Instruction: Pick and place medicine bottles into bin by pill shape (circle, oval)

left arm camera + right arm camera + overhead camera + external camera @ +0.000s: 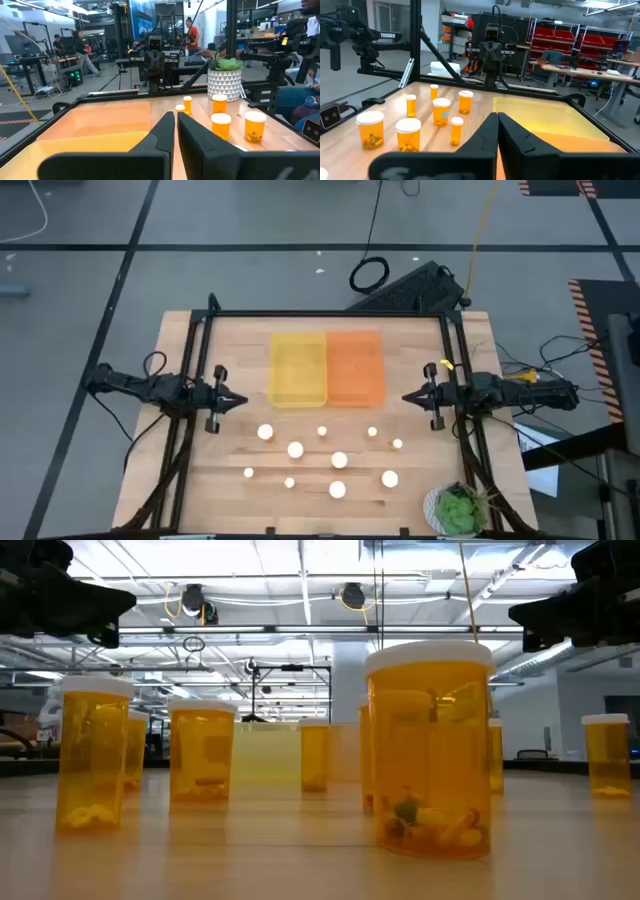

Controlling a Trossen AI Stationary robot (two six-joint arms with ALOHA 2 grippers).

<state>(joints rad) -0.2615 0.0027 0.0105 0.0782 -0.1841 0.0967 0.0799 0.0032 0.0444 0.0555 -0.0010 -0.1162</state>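
Note:
Several amber medicine bottles with white caps (338, 461) stand upright on their bases on the near half of the wooden table; the closest in the low view (430, 750) holds pills. A yellow bin (298, 369) and an orange bin (356, 368) sit side by side at the table's far middle. My left gripper (243, 400) hovers shut at the left, level with the yellow bin's near end. My right gripper (406, 397) hovers shut at the right, beside the orange bin's near end. Both point inward and hold nothing.
A potted green plant (460, 510) in a white pot stands at the table's near right corner. A black frame (330, 313) borders the table's far edge and sides. Bare wood lies between the bins and the bottles.

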